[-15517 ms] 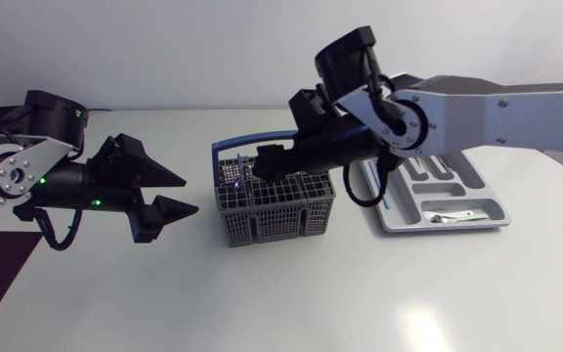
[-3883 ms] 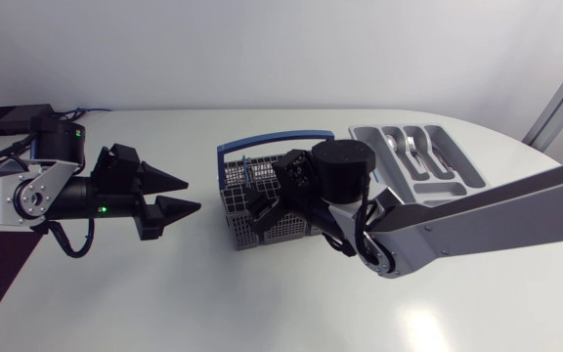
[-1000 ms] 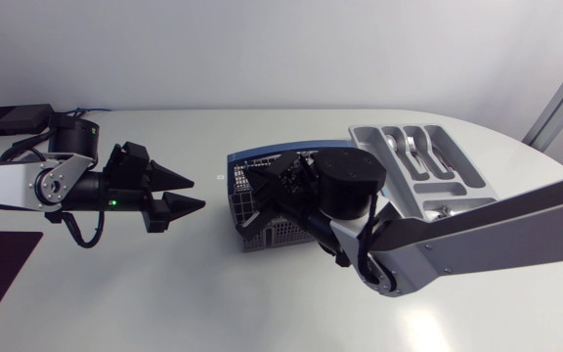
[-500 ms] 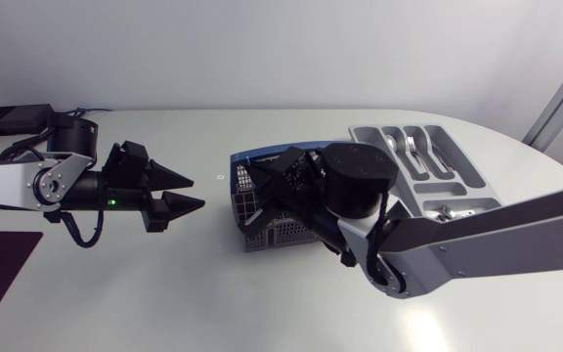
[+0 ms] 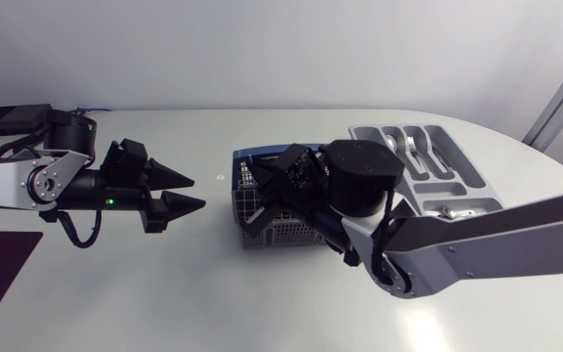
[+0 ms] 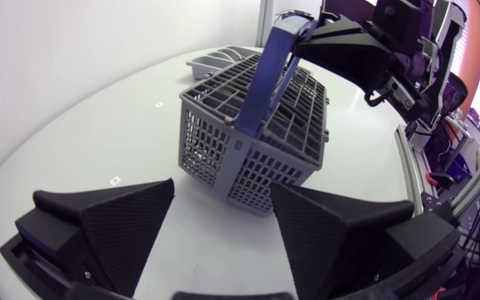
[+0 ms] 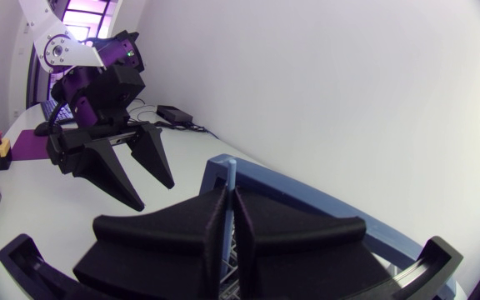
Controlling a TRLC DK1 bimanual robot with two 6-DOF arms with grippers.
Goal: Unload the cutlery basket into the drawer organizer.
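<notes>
Cutlery basket (image 5: 281, 230), grey mesh, on the white table (image 5: 164, 284). In the head view it appears tipped rather than standing square, though whether any of its base is off the surface cannot be told. Its blue handle (image 6: 261, 92) is raised, with the top bar above the basket. The right gripper (image 7: 230, 196) is above the basket, with both fingers closed on a thin light-blue piece of cutlery in front of the handle. The gripper and the mesh hide the basket's contents, so what is left to unload cannot be judged.

Drawer organizer (image 5: 442, 182), a grey divided tray, lies just beyond the basket on the right arm's side. It holds a spoon, a fork and other pieces in the long compartments and more cutlery (image 5: 448, 208) in another.

The left gripper (image 5: 184, 193) is on the other side of the basket, near it but apart. It points at the basket with its fingers spread and nothing between them.

Step in hand, as judged: gripping a piece of cutlery to draw it out of the basket. The next move calls for the basket to rest steady and upright. The gripped piece can then be lifted out, while the free gripper could brace the basket wall against tipping.
</notes>
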